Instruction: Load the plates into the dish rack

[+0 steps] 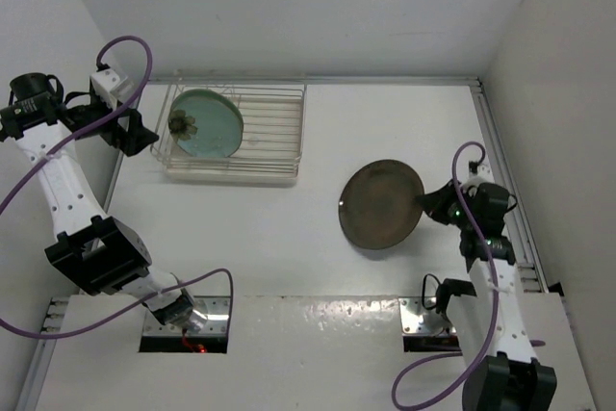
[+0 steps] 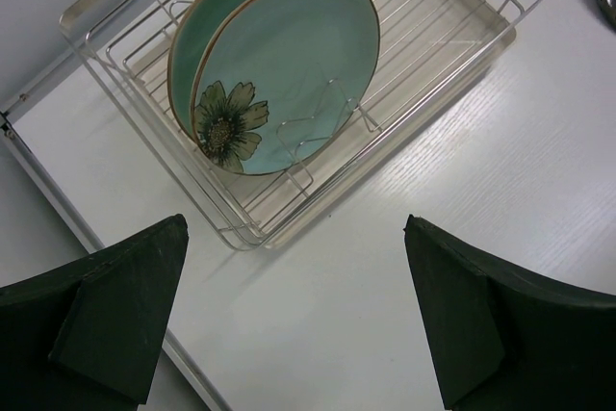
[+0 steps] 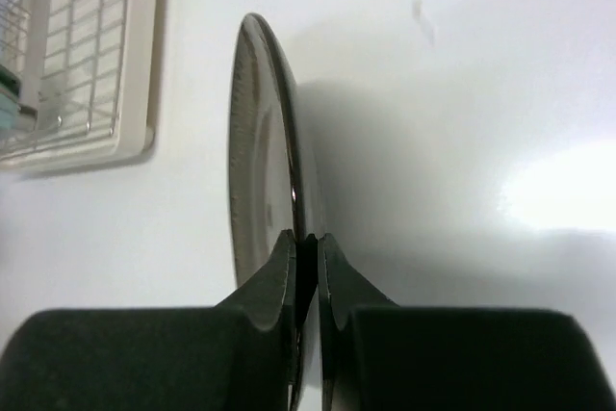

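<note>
counting plates from above, we are finding two of three already racked: the two mint-green plates are standing on edge, one just behind the other, in the wire dividers at the left end of the dish rack, which is sitting at the far left of the table. we are judging the task roughly two thirds done. the brown plate is being held up outside, well to the right of the rack, and the right gripper is pinching its near rim with the jaws closed tight on the edge. the wrist view is showing this plate edge-on and tipped up from the table, though we cannot tell whether its far rim is touching the surface. what we are reading as left to do is carrying this plate across and lowering it into a free slot. the left gripper is hovering just off the rack's left end, jaws spread wide and holding nothing. the things we are expecting to get in the way are the rack's near wire wall, the seated green plates and the left arm beside them, so the slots to their right are looking like the safer target.
</note>
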Tool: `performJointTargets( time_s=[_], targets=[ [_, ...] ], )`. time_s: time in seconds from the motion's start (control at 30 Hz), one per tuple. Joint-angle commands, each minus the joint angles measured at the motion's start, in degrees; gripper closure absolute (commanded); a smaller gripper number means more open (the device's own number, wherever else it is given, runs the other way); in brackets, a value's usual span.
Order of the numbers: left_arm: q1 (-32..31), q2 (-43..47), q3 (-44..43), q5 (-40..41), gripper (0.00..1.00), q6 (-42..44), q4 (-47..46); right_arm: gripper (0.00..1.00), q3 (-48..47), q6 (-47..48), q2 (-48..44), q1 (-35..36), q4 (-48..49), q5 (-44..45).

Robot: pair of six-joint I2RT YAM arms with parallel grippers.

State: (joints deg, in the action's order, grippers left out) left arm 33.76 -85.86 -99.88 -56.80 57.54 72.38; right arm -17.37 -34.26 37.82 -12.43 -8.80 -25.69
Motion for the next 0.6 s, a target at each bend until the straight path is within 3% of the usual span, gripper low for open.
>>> performJointTargets(
  time_s=[0.0, 0.3, 0.57],
  targets=[
    [0.17, 1.75, -0.32, -2.18, 0.00, -1.02, -1.53, 1.00, -13.03, 7.62, 1.98, -0.41, 1.42, -0.76],
    [0.17, 1.75, -0.32, -1.04, 0.00, -1.55, -2.07, 1.00, -28.58, 18.69, 10.77, 0.82, 1.50, -1.03],
    [0.17, 1.23, 0.20, -1.04, 0.00, -2.61, -3.74, 1.00, -47.72, 28.36, 19.81, 9.69, 0.98, 6.17]
  ],
)
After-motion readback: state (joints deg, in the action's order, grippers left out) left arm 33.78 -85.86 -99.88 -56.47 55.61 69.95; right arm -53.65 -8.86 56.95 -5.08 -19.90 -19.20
